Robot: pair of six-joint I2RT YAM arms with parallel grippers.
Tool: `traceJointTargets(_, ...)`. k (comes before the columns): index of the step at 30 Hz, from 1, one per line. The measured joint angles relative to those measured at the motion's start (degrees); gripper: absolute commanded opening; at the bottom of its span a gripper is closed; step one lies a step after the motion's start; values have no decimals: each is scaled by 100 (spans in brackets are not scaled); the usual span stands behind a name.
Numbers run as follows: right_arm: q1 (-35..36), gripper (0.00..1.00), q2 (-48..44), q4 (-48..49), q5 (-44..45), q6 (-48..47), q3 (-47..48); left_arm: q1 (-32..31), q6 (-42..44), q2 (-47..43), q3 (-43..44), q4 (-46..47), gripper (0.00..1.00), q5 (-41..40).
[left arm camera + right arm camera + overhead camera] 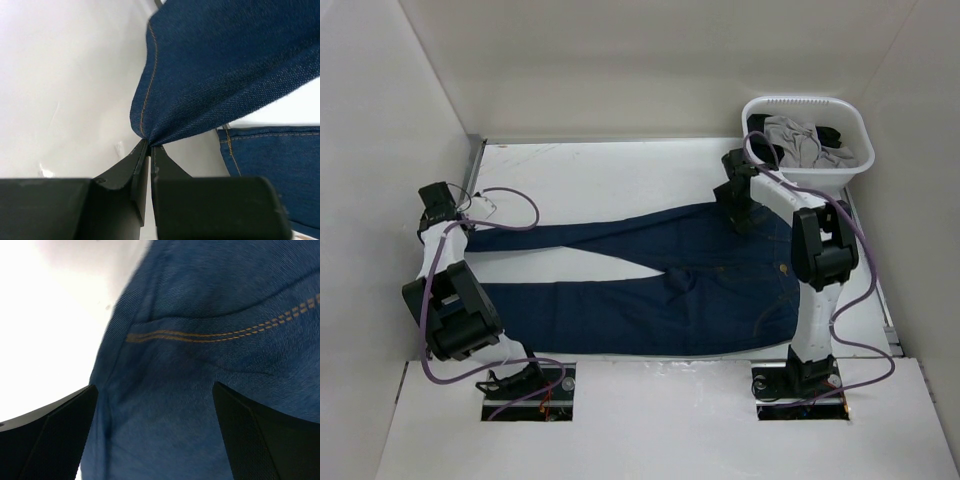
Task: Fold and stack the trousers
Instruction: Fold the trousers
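Observation:
The dark navy trousers (650, 285) lie flat across the table, legs pointing left and waistband at the right, with a small tan patch (782, 268) at the waist. My left gripper (460, 225) is at the end of the far leg. In the left wrist view it (148, 145) is shut on the hem corner, and the denim (225, 75) rises from the pinch. My right gripper (745, 215) hovers over the far edge at the top of the far leg. In the right wrist view it (154, 387) stands open, with denim and orange stitching (210, 332) spread between its fingers.
A white laundry basket (855, 165) at the back right holds a light grey garment (795, 140) and a black one (832, 135). White walls close in the table at left, back and right. The near leg (270, 170) lies on the table beside the left gripper.

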Motion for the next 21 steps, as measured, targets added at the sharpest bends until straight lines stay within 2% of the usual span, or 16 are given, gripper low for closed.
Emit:
traceJointTargets(5, 17, 100, 428, -592, 227, 1145, 468, -195, -225, -59, -133, 44, 0, -98)
traceJointTargets(10, 17, 100, 586, -852, 245, 1888, 811, -337, -328, -59, -190, 39, 1, -111)
traceJointTargets(21, 15, 100, 1012, -986, 170, 2450, 1375, -380, -378, -57, -186, 44, 0, -190)
